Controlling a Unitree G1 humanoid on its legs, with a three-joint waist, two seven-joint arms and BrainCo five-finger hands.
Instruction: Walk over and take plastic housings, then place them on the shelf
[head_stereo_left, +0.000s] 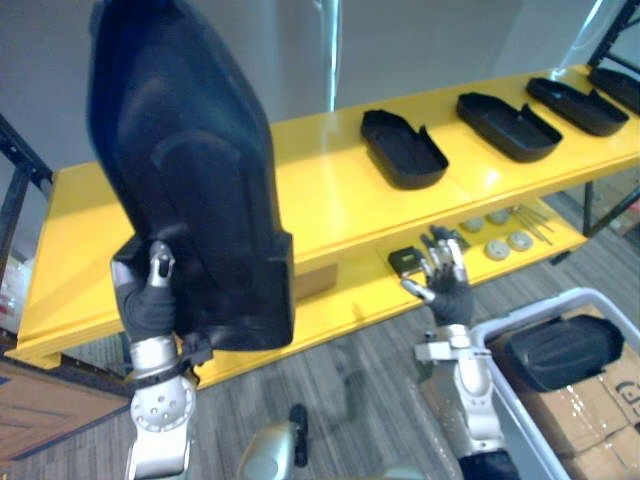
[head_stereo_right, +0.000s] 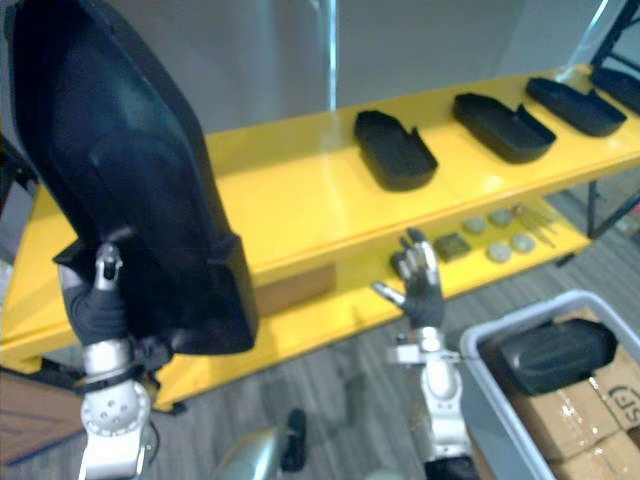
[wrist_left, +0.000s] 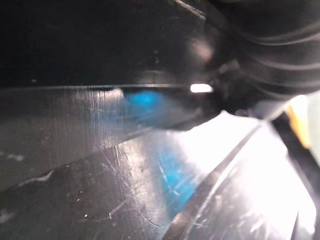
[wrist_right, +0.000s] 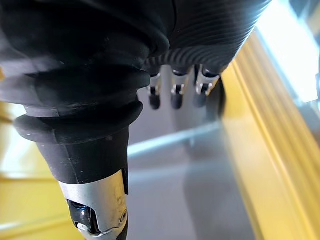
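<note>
My left hand (head_stereo_left: 150, 305) holds a large black plastic housing (head_stereo_left: 190, 170) upright by its lower edge, its thumb over the rim. The housing stands in front of the left part of the yellow shelf (head_stereo_left: 320, 205), and its scratched black surface (wrist_left: 125, 190) shows close up in the left wrist view. Several more black housings lie in a row on the shelf's top board, the nearest (head_stereo_left: 402, 148) at the middle and another (head_stereo_left: 508, 125) further right. My right hand (head_stereo_left: 447, 278) hangs open and empty before the lower board, its fingers (wrist_right: 172, 95) relaxed.
A pale bin (head_stereo_left: 520, 420) at the lower right holds another black housing (head_stereo_left: 563, 350) on cardboard boxes. Round discs (head_stereo_left: 508, 240) and a small dark block (head_stereo_left: 405, 262) lie on the shelf's lower board. The top board's left half is bare. Grey floor lies below.
</note>
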